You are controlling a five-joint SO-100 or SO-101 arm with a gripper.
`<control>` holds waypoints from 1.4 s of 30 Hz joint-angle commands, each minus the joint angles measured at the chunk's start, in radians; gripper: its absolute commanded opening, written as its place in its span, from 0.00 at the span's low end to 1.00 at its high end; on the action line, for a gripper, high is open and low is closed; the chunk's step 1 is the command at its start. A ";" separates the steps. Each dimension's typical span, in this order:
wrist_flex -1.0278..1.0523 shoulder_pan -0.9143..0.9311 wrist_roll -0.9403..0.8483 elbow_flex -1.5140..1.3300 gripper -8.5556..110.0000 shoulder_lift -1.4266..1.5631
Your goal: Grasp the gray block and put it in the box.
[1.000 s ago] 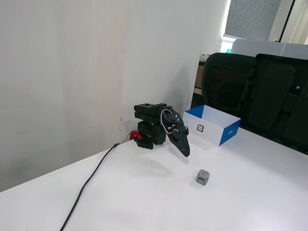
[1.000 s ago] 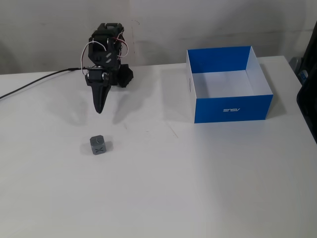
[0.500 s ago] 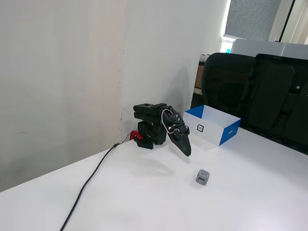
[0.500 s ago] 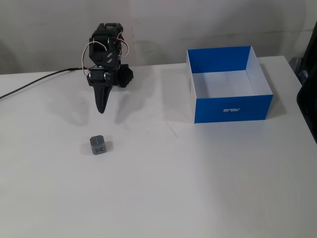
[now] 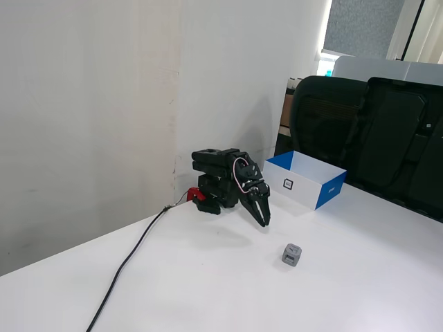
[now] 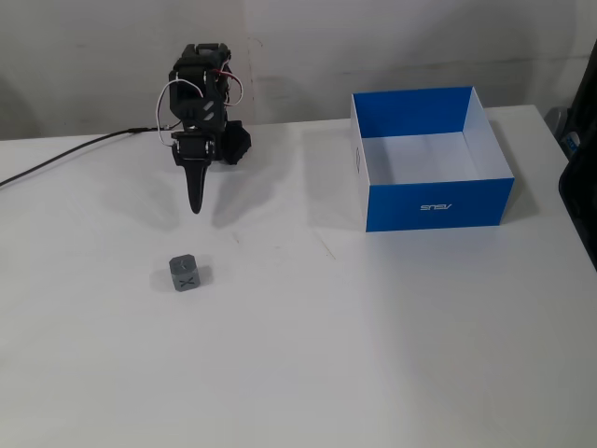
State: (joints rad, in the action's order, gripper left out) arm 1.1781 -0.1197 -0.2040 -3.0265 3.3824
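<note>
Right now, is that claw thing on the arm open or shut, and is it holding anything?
End effector: looks shut, fingers together in a point, holding nothing. The block sits apart from it on the table.

An office is seen here: a plain white desk (image 5: 208, 290) is set against bare white walls (image 5: 90, 104). Black mesh-backed office chairs (image 5: 325, 124) are parked along its far edge, beside a window (image 5: 360, 24). A black cable (image 5: 131, 259) is trailed across the desktop.
</note>
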 commanded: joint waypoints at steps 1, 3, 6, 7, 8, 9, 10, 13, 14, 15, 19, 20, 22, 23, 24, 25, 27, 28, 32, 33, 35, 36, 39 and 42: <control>0.009 0.009 -0.012 0.049 0.08 -0.006; 0.000 0.002 -0.012 0.086 0.08 -0.054; -0.084 -0.031 -0.012 0.141 0.08 -0.201; -0.127 -0.040 -0.012 0.164 0.08 -0.268; -0.166 -0.049 -0.012 0.195 0.09 -0.347; -0.196 -0.057 -0.014 0.233 0.09 -0.430; -0.216 -0.063 -0.018 0.276 0.09 -0.506; -0.236 -0.077 -0.028 0.408 0.08 -0.690; -0.236 -0.080 -0.035 0.442 0.08 -0.729; -0.235 -0.081 -0.049 0.469 0.08 -0.752; -0.215 -0.087 -0.114 0.565 0.08 -0.834; -0.213 -0.087 -0.135 0.584 0.08 -0.859; -0.210 -0.087 -0.181 0.637 0.08 -0.928; -0.209 -0.087 -0.206 0.669 0.08 -0.974; -0.202 -0.087 -0.232 0.707 0.08 -1.026; -0.193 -0.087 -0.261 0.752 0.08 -1.081; -0.163 -0.087 -0.328 0.850 0.08 -1.198; -0.149 -0.089 -0.353 0.897 0.08 -1.246; -0.095 -0.084 -0.514 1.037 0.08 -1.371; -0.081 -0.080 -0.558 1.063 0.08 -1.388; -0.054 -0.075 -0.618 1.127 0.08 -1.428; -0.025 -0.072 -0.653 1.170 0.08 -1.459; 0.072 -0.063 -0.755 1.298 0.08 -1.545; 0.201 -0.054 -0.859 1.416 0.08 -1.617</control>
State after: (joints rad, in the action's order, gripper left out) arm 1.2824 -0.1810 -0.9649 -1.7810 1.7932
